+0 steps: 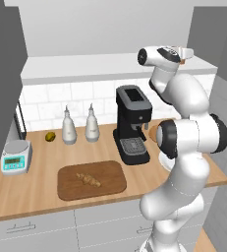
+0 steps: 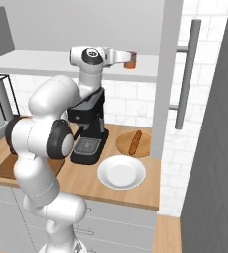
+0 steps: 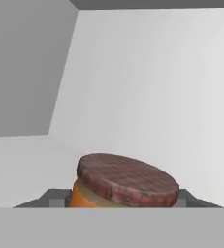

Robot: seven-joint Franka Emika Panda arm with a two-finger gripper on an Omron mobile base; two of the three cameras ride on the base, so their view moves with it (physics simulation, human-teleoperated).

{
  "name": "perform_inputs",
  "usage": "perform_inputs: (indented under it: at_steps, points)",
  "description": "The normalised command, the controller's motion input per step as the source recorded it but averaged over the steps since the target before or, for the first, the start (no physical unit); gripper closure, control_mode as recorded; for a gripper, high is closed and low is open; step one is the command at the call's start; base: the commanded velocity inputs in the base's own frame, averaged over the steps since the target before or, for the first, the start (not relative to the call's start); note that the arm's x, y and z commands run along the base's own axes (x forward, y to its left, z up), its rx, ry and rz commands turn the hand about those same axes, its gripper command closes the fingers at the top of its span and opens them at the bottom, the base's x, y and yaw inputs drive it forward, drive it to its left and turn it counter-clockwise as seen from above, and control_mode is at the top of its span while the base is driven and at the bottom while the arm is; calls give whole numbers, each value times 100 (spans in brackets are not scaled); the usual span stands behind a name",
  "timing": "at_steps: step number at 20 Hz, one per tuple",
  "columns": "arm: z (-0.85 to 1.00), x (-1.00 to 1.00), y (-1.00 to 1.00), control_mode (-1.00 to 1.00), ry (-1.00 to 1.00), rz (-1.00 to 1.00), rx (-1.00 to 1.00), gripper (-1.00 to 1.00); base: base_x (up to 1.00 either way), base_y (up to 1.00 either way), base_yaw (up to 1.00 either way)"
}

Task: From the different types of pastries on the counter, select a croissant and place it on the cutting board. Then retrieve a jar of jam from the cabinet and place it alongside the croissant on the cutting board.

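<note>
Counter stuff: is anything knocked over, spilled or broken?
Nothing stands out. The two white bottles stand upright, the croissant lies flat on the cutting board, the stick pastry rests on its small round plate, and no spills show on the counter.

Readable text: none is found in any view.
Small teal kitchen scale (image 1: 16,156) display: digits are too blurred to be read.

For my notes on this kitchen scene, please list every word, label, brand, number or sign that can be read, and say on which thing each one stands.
No text can be read in these pictures.
Kitchen scale: its display shows faint dark marks, too small and blurred to read.
Coffee machine: no brand or label visible.
Two white bottles: no labels visible.
Jar of jam: patterned brown lid, no lettering visible.
</note>
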Motion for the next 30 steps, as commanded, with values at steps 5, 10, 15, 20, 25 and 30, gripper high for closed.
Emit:
perform_inputs:
  at_steps: [5,10,15,20,25,30]
  points:
    - [16,0,-13,-100,-2,-1,0,100,0,0,0]
    - [19,-1,-9,-100,-5,0,0,100,0,0,0]
    - [28,-3,-2,-100,-7,0,0,100,0,0,0]
    - [49,-21,0,-100,-9,0,0,100,0,0,0]
    - [36,-40,3,-100,-13,0,0,100,0,0,0]
    - [22,-39,19,-100,-10,0,-1,100,0,0,0]
